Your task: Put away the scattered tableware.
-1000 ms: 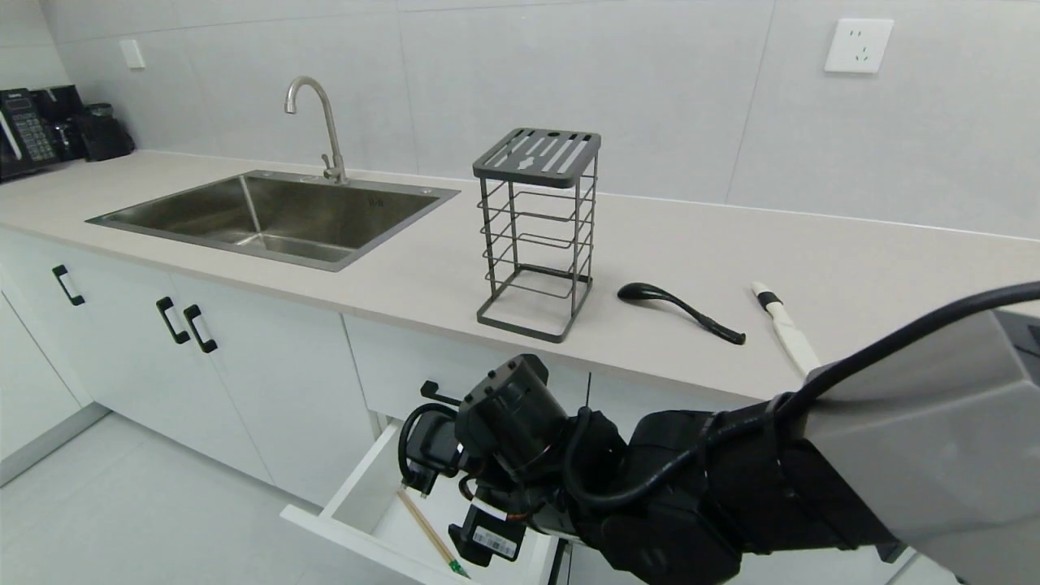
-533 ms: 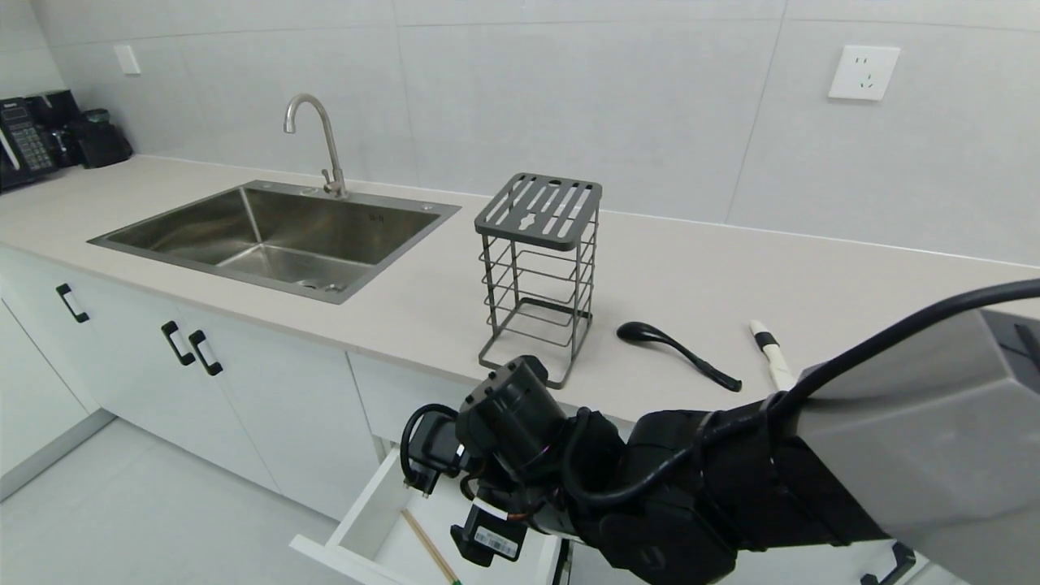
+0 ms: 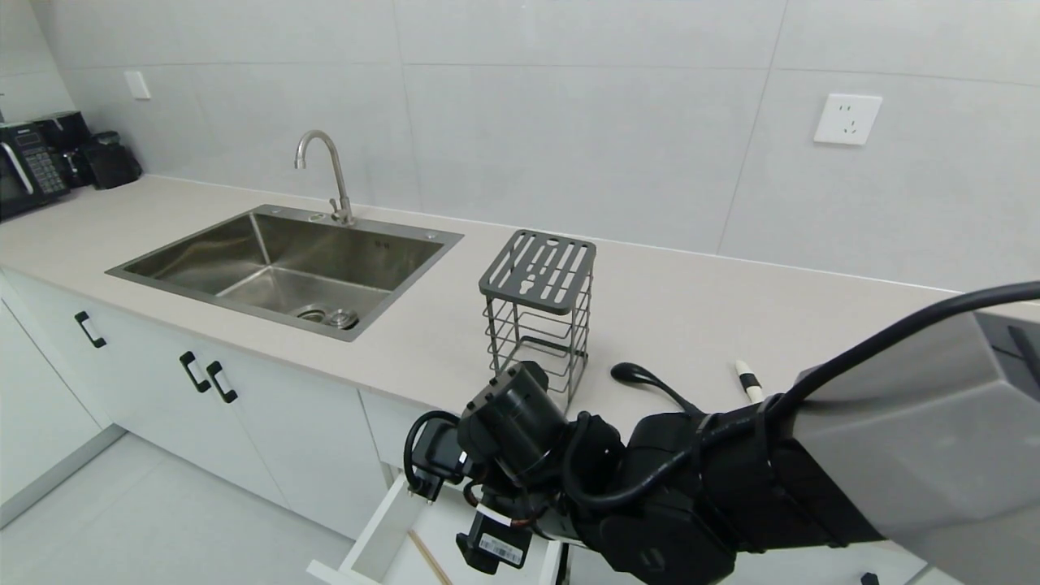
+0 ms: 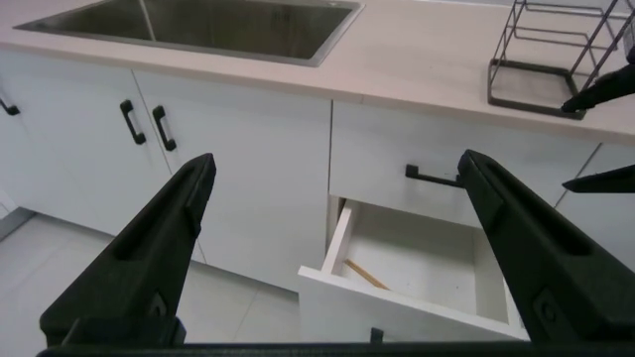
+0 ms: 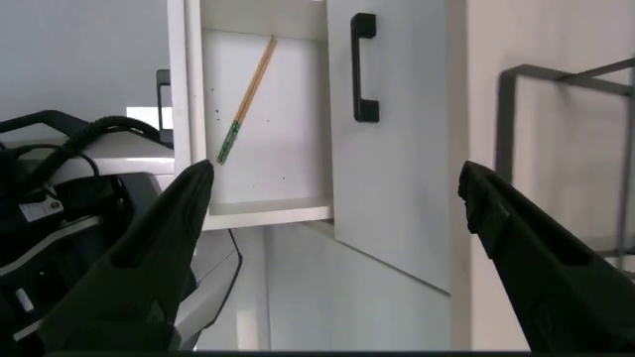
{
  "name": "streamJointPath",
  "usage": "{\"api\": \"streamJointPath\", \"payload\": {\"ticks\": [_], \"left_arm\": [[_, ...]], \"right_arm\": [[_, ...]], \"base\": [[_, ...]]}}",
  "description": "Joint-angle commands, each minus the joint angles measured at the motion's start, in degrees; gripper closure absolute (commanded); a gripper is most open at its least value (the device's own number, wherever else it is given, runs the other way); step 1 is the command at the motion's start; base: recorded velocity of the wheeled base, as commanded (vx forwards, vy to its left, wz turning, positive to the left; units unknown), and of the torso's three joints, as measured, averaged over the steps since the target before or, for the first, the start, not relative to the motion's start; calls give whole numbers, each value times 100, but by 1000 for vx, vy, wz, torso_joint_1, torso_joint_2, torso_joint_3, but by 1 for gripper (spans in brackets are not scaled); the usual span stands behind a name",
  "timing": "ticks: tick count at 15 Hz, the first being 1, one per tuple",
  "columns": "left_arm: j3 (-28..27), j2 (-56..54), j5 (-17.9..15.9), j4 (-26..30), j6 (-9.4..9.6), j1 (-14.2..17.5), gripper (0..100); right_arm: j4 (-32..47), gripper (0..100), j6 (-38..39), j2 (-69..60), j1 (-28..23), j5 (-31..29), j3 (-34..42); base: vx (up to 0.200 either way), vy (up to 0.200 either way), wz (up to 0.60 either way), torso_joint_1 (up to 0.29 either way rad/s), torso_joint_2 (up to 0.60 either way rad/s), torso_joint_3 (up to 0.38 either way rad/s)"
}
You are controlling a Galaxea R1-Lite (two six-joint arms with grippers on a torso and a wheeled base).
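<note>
Drawer [image 4: 332, 248] under the tabletop [image 3: 422, 341] is standing open, with a pair of chopsticks lying loose inside. Wire rack [image 3: 536, 325] is standing upright on the tabletop. Black spoon [image 3: 642, 378] is lying just beside it, white-handled knife [image 3: 746, 380] beyond the spoon. My left hand [image 4: 335, 159] and right hand [image 5: 335, 171] are both gaping wide, facing the drawer. Against one second ago, the whole head view is shifting (camera motion); rack, spoon and knife are keeping their places.

Black right arm [image 3: 674, 496], cylindrical wrist joint [image 3: 516, 410], looped black cables [image 3: 409, 451], white barcode label [image 3: 497, 550], big smooth grey housing [image 3: 918, 439], thick black cable [image 3: 894, 335] across it, matte black tapered fingers [image 4: 149, 253]
</note>
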Motion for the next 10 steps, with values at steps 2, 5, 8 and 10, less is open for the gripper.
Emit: {"api": "streamJointPath", "payload": {"ticks": [2,5,8,10], "left_arm": [[0,7,-2,-1,0,0,0],[0,7,-2,-1,0,0,0],[0,7,-2,-1,0,0,0],[0,7,-2,-1,0,0,0]], "right_arm": [[-2,0,-10,3,-11,305,202],[-11,0,-10,-111,-222,384,246],[-11,0,-27,-296,-230,428,386],[-2,0,-27,-498,-266,445,764]], "base": [[0,0,0,239,-466,-222],[0,0,0,71,-124,-59],[0,0,0,0,0,0],[0,0,0,0,0,0]]}}
